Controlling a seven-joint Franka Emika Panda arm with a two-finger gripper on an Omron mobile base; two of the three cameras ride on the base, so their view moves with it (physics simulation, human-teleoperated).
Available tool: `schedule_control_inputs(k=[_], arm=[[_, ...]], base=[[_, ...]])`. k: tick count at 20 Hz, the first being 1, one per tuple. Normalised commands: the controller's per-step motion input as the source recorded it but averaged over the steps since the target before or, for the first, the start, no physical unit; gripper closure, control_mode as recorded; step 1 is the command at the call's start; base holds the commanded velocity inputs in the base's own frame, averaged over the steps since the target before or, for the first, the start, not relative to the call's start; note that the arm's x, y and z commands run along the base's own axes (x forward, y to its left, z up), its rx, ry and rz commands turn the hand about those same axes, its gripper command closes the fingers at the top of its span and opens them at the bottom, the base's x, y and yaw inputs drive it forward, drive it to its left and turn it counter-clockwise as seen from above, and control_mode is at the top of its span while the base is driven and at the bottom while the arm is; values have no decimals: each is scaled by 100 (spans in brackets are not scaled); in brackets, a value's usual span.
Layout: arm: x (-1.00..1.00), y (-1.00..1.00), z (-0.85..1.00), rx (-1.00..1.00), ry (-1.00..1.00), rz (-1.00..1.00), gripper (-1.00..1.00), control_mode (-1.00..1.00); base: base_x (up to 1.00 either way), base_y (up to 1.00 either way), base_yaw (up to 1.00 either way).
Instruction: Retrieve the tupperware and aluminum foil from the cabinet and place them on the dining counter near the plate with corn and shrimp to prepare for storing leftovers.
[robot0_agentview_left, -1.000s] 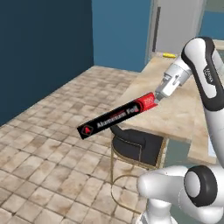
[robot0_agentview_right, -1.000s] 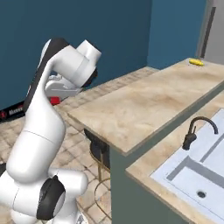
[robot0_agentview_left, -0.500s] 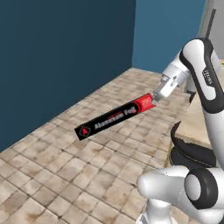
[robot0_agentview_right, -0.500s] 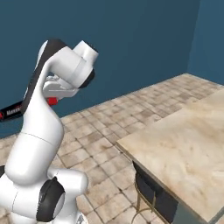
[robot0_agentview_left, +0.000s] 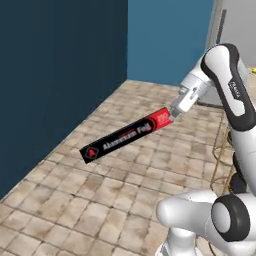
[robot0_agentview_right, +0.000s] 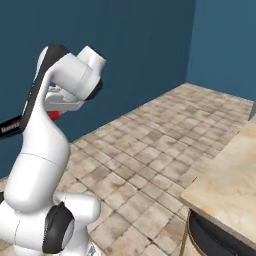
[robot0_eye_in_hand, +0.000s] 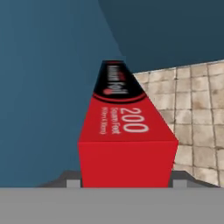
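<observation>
Left base view: gripper (robot0_agentview_left: 173, 114) pinching red end of aluminum foil (robot0_agentview_left: 125, 135), box held in air above tiled floor (robot0_agentview_left: 100, 200), black end slanting toward 8 o'clock.
Right base view: dining counter (robot0_agentview_right: 232, 185) corner at 4 o'clock, stool (robot0_agentview_right: 212, 240) beneath.
Hand view: foil box runs toward 12 o'clock.

You have beige stone floor tiles (robot0_agentview_left: 125, 165) below, meeting dark blue walls (robot0_agentview_left: 55, 70). At your right, a black round stool (robot0_agentview_right: 220, 240) stands on the floor.

Arm: white arm (robot0_agentview_right: 47, 150) stands at the left, bent over at the top.
Foil box: black end (robot0_agentview_right: 10, 126) pokes out behind it.
Counter: beige top (robot0_agentview_right: 230, 185) at right, black stool (robot0_agentview_right: 215, 240) under it.
Floor: tan tiles (robot0_agentview_right: 150, 150).
Walls: dark blue (robot0_agentview_right: 125, 45).
</observation>
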Motion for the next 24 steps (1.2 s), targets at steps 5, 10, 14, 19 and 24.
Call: schedule_control_inputs(k=[5,10,14,19,24], arm=[[0,0,0,0,0,0,100,100],[0,0,0,0,0,0,100,100],[0,0,0,0,0,0,100,100],[0,0,0,0,0,0,100,100],[0,0,0,0,0,0,100,100]], base=[[47,68,-78],[62,74,-73],[91,74,-57],[100,67,-48],[100,61,-48]])
